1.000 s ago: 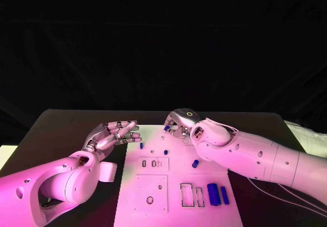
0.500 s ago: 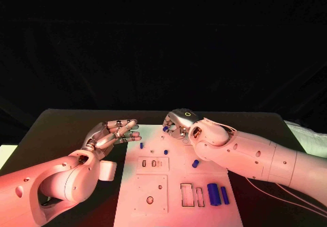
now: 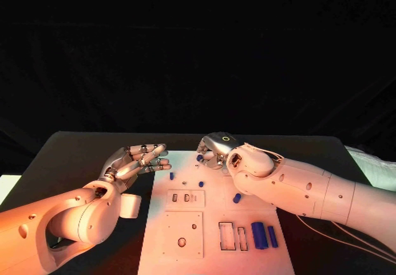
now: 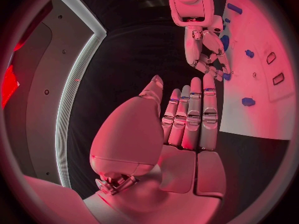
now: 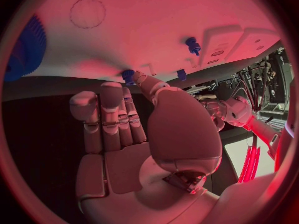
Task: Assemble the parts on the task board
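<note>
At the task board's (image 3: 214,229) far edge, your right hand (image 3: 216,150) opens around a small blue part (image 3: 200,157) at its fingertips. Your left hand (image 3: 136,161) hovers left of the board, fingers apart, grasping nothing.

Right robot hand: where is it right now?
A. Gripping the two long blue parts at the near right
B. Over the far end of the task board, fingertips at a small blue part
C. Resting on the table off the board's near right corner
B: the right robot hand reaches over the far end of the task board, its fingertips at a small blue part; the two long blue parts lie untouched.
</note>
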You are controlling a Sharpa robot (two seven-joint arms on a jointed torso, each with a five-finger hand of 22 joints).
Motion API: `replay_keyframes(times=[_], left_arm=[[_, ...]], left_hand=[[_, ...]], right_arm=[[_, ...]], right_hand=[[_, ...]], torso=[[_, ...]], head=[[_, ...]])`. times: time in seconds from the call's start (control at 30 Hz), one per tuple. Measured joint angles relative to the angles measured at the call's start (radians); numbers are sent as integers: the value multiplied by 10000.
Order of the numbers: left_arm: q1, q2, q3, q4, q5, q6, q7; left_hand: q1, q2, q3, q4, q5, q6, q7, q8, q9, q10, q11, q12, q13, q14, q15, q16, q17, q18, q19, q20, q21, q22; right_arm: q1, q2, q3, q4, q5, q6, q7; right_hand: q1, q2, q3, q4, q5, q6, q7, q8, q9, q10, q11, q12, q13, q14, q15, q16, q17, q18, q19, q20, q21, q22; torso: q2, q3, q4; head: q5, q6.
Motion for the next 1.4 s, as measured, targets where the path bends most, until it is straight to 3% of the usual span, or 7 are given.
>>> replay_keyframes(times=[0.17, 0.3, 0.47, 0.6, 0.7, 0.87, 1.4], left_arm=[[6, 2, 0, -5, 1, 10, -3], [9, 1, -2, -15, 1, 18, -6], [11, -9, -2, -34, 1, 36, -10], [11, -53, -2, -30, 2, 59, -12], [11, -83, -2, -23, 3, 67, -13], [12, -81, -2, -20, 7, 82, -15], [12, 13, -2, -128, 42, 124, -30]], left_hand=[[0, 0, -4, -4, 0, 0, 0, 0, 0, 0, 0, 0, 0, 0, 0, -68, 11, -1, 0, 0, 0, 0], [0, 0, -29, -29, 0, 0, 0, 0, 0, 0, 0, 0, -8, 0, 0, -68, 11, -1, 0, 0, 0, 0], [0, 0, -29, -29, 0, 0, 0, 0, 1, 0, 0, -28, -8, 0, 0, -68, 23, -1, 0, 0, -45, -7], [0, 0, -28, -29, 0, 0, 0, 0, 1, 0, 0, -37, -8, 0, 0, -68, 23, -1, 0, 0, -47, -9], [0, 0, -28, -29, 0, 0, 0, 0, 1, 0, 0, -37, -8, 0, 0, -68, 23, -1, 0, 0, -47, -9], [0, 0, -28, -28, 0, 1, 0, -35, 1, 0, 0, -37, -7, 0, 0, -68, 23, -1, 0, 0, -47, -9], [0, 0, -28, -28, 0, 0, 0, -35, 1, 0, 0, -37, -6, 0, 0, -68, 29, -1, 0, 0, -47, -8]], right_arm=[[9, -19, -9, 2, -13, 6, -100], [10, -249, -10, 287, -14, -61, -125], [-21, -1112, 86, 1204, 47, -269, -126], [-40, -2070, 287, 1984, 350, -418, -134], [-39, -2630, 395, 2313, 740, -431, -190], [-38, -3171, 453, 2383, 1393, -244, -373], [-88, -3191, 478, 1878, 2521, 871, -833]], right_hand=[[248, 36, -1456, 317, 52, -641, 82, 0, -10, -681, 111, 38, 10, -90, 90, -107, -265, 0, -86, 86, 0, -130], [502, 205, -1813, 454, 112, -642, 84, 0, 7, -695, 126, 55, 24, -89, 90, -107, -295, 1, -86, 86, 0, -126], [628, 332, -1821, 580, 445, -358, 107, 54, 37, 119, 58, 376, 121, 61, 50, 553, 460, -7, 284, 92, 371, 554], [626, 330, -1743, 781, 653, -163, 54, 59, 37, 1055, -85, 710, 268, 107, -7, 1529, 1607, -323, 894, -7, 995, 1630], [496, 97, -1898, 961, 909, -252, -79, 33, 18, 2029, -226, 1119, 557, 93, -167, 2170, 2354, -404, 1332, -137, 1472, 2459], [362, -35, -2548, 1297, 1294, -551, -224, 16, 1, 2877, -532, 1776, 1320, 107, -363, 2869, 3173, -475, 1603, -350, 1851, 3094], [1258, 203, -3929, 2239, 1524, -746, -173, 18, 18, 2195, -510, 5257, 6184, 107, -363, 4256, 5009, -627, 1924, -310, 2364, 4039]], torso=[[2, 0, 1], [5, 0, 3], [5, 6, 5], [4, 7, -22], [-3, 17, -81], [-24, 40, -172], [-23, 71, -256]], head=[[4, 16], [4, 23], [-11, 46], [-14, 81], [-11, 103], [14, 145], [14, 105]])
